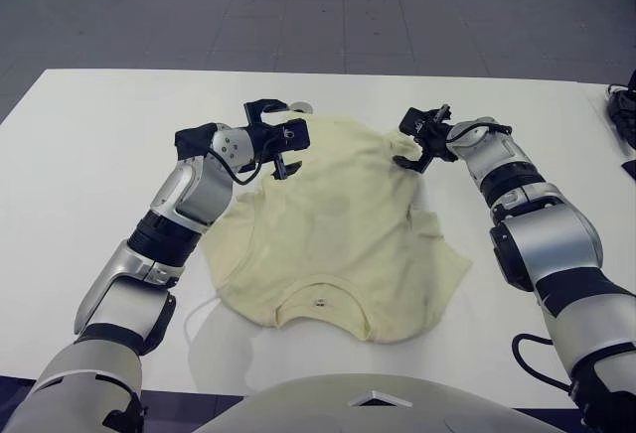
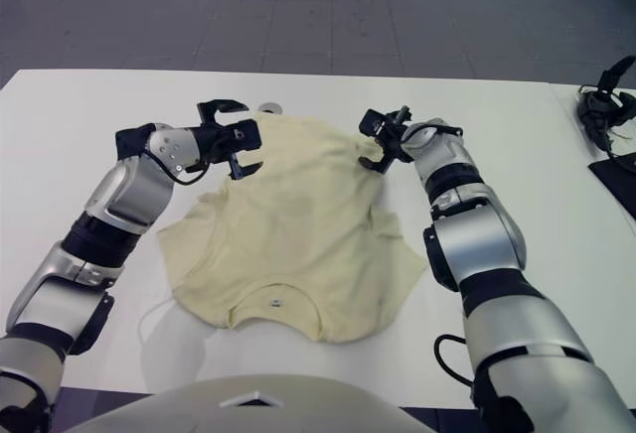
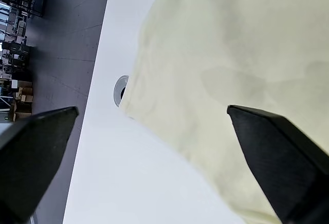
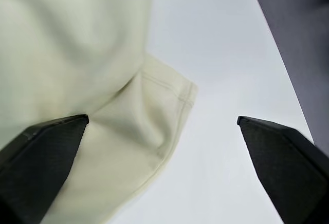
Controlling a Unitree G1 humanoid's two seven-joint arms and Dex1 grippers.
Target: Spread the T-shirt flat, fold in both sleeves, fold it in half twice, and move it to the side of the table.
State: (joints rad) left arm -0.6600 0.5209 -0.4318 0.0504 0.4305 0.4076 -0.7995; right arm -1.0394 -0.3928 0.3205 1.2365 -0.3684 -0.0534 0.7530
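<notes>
A pale yellow T-shirt (image 1: 338,234) lies rumpled on the white table (image 1: 89,145), collar toward me and hem at the far side. My left gripper (image 1: 276,137) hovers open over the hem's far left corner, its black fingers (image 3: 277,152) straddling the cloth edge (image 3: 231,54). My right gripper (image 1: 409,140) stands open at the hem's far right corner (image 4: 154,111), with nothing between its fingers (image 4: 41,157). The near right sleeve (image 1: 437,264) is bunched and creased.
A small grey round disc (image 3: 121,90) sits in the table just past the shirt's far left corner. Black cables and gear (image 2: 601,110) lie at the table's right edge. Bare table spreads to the left, with grey floor beyond the far edge.
</notes>
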